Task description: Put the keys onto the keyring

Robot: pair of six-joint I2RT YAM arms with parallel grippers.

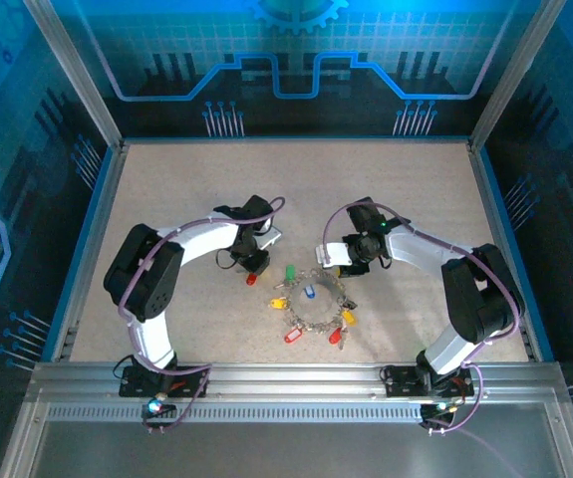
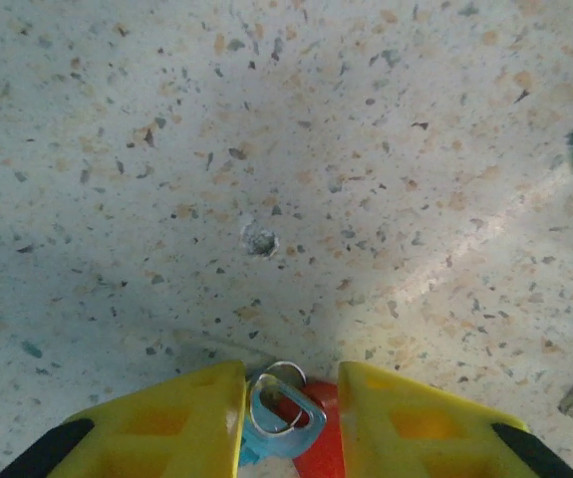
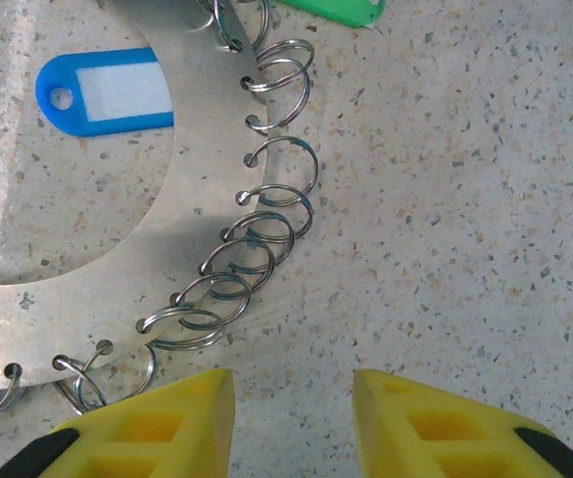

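1. Your left claw (image 1: 253,265) is low over the table (image 1: 166,199), just left of the keyring (image 1: 311,307) and not touching it.
2. In its wrist view a red key (image 2: 318,438) with a small wire loop lies between the yellow fingers (image 2: 166,428). The loop sits against one finger and the red head against the other. You cannot tell whether they pinch the key or only flank it.
3. Your right claw (image 3: 291,428) is spread, with bare table between the fingers. Its tips stand just short of the keyring's outer edge.
4. The keyring lies flat in the middle of the table, between your two claws, with wire loops (image 3: 276,189) threaded through holes along its rim.
5. A blue key (image 3: 107,95) lies inside the ring's opening, and a green key (image 3: 331,10) lies at its far edge.
6. From above, you can see more red and yellow keys (image 1: 291,336) around the near rim.
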